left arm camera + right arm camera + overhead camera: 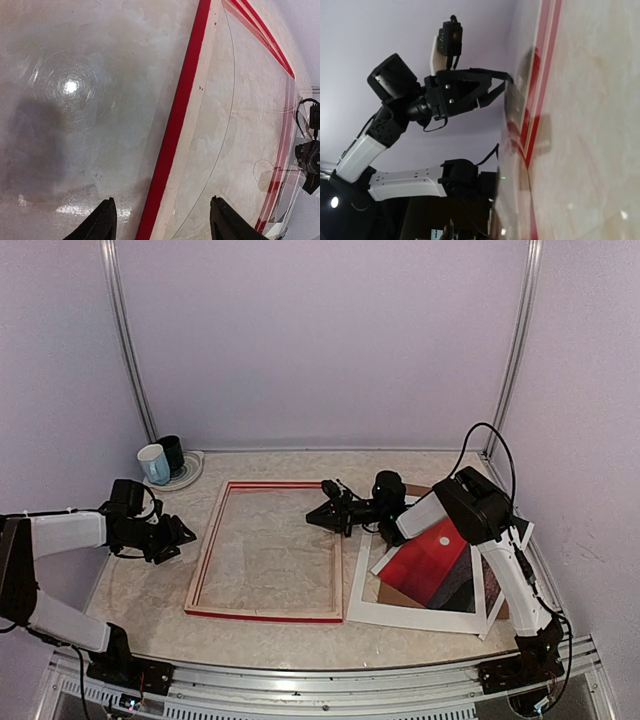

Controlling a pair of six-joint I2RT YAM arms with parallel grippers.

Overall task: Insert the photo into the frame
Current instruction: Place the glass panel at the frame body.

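Frame (265,615) lies flat on the counter (150,600). Photo (430,565) lies outside it, at the frame's 3 o'clock, set askew on a white mat (400,615) and a brown board (397,594), partly under the right arm.

Left claw (182,533): fingers (102,220) apart, gripping nothing, positioned at the frame's 9 o'clock rail.

Right claw (318,515): drawn together above the frame's 2 o'clock corner. Whether it pinches anything cannot be told.

Two mugs (153,464) stand at the frame's 10 o'clock.

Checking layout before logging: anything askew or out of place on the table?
The rectangular red sunset photo lies diagonally over the white mat border and brown backing board, right of the red-faced wooden frame.
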